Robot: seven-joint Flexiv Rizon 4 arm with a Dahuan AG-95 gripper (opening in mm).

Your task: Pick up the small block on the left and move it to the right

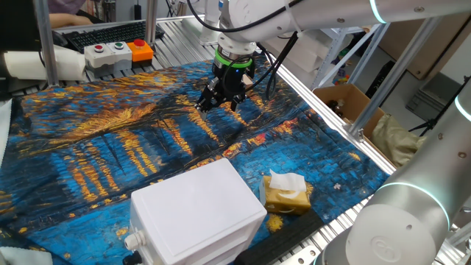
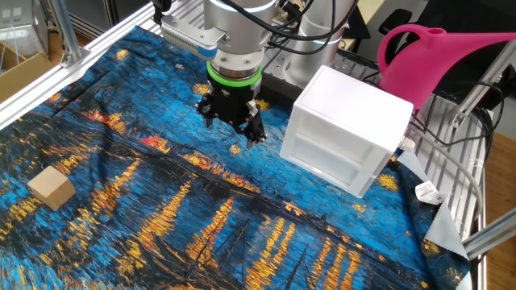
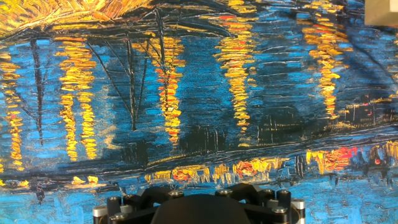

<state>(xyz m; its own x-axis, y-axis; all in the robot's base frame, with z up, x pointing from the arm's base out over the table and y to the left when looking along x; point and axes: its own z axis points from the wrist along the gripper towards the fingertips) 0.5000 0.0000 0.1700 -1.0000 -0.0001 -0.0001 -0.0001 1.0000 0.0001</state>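
Painted cloth (image 2: 161, 242) fills the foreground; at its left edge sits the small block (image 2: 51, 187) (untouched), well apart from the gripper (image 2: 234, 126), which is wide open. Nothing done yet.

small block (image 2: 51, 188) on cloth (image 2: 161, 242), well apart from white box (image 2: 348, 137)

Blue-and-orange painted cloth (image 2: 242, 234), plain tan small block (image 2: 51, 188), white box (image 2: 347, 137), pink watering can (image 2: 435, 60).

Two opposite high side views share the cloth (image 1: 110, 147); hand view looks down.
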